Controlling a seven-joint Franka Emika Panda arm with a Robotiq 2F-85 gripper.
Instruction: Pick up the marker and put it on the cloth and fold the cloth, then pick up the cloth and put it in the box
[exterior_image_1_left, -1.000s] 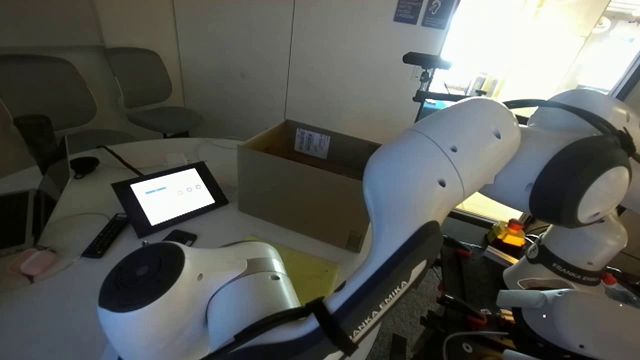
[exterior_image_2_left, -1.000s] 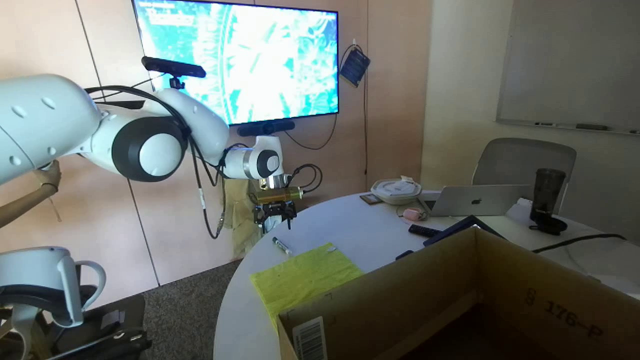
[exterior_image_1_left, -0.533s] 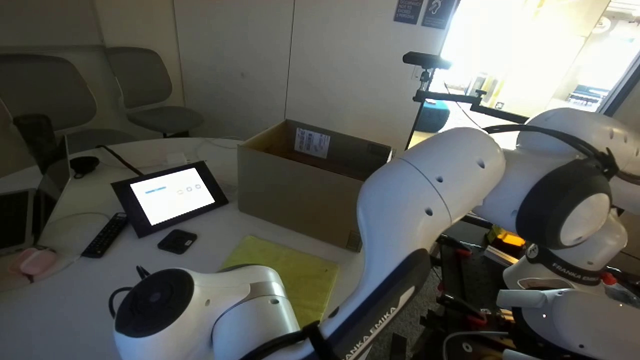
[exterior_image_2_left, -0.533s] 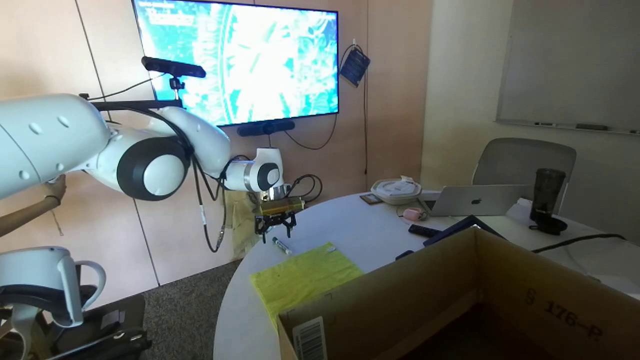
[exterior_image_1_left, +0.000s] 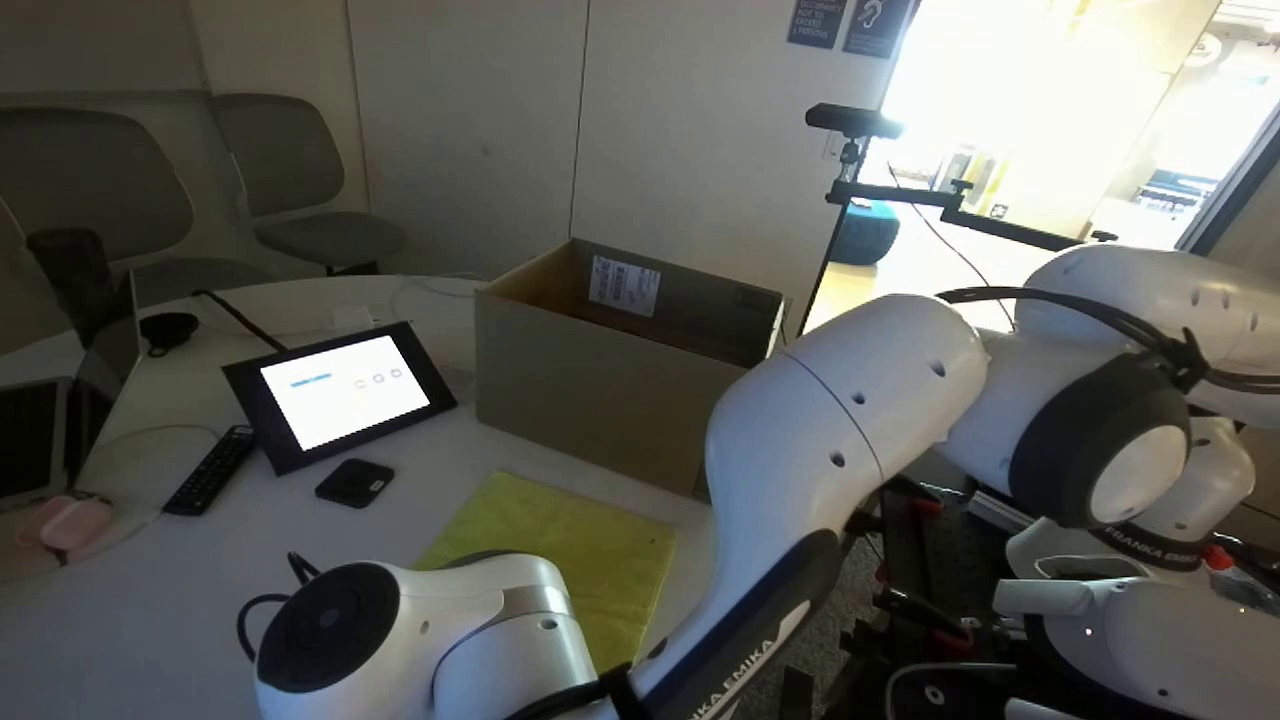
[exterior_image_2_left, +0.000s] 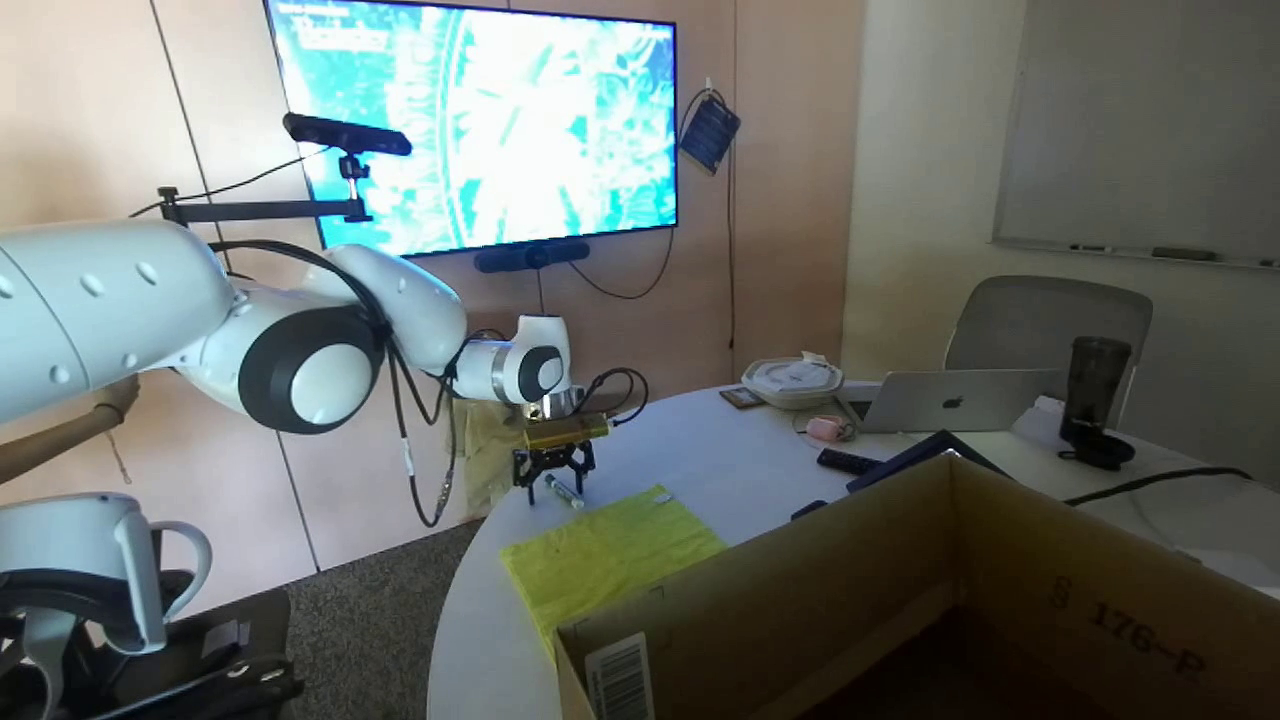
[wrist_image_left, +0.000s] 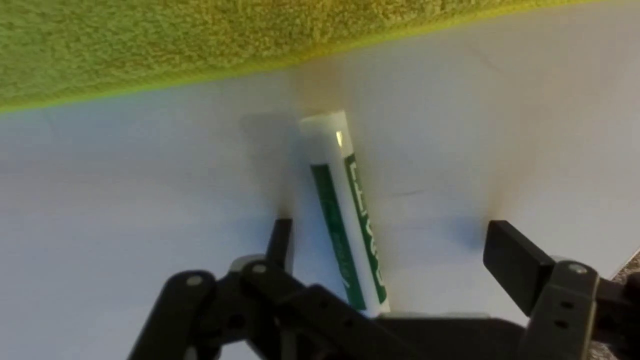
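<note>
A white marker with green bands (wrist_image_left: 345, 215) lies on the white table, also seen in an exterior view (exterior_image_2_left: 567, 492). My gripper (wrist_image_left: 390, 225) is open, with its fingers on either side of the marker, nearer the left finger. In an exterior view the gripper (exterior_image_2_left: 556, 492) points down close over the table; whether its tips touch the table I cannot tell. The yellow-green cloth (exterior_image_2_left: 610, 555) lies flat beside the marker, also in the other views (exterior_image_1_left: 590, 545) (wrist_image_left: 150, 45). The brown cardboard box (exterior_image_1_left: 600, 390) stands open beyond the cloth, also here (exterior_image_2_left: 800, 600). The arm hides the marker and gripper in an exterior view.
A lit tablet (exterior_image_1_left: 340, 400), a remote (exterior_image_1_left: 210, 470), a small black device (exterior_image_1_left: 355, 483) and a pink thing (exterior_image_1_left: 70, 525) lie on the table. A laptop (exterior_image_2_left: 950, 400) and a white container (exterior_image_2_left: 792, 382) stand farther off. The table edge is near the gripper.
My arm and gripper have moved down toward the table, and the fingers are now around the marker. The marker, cloth and box have not moved.
</note>
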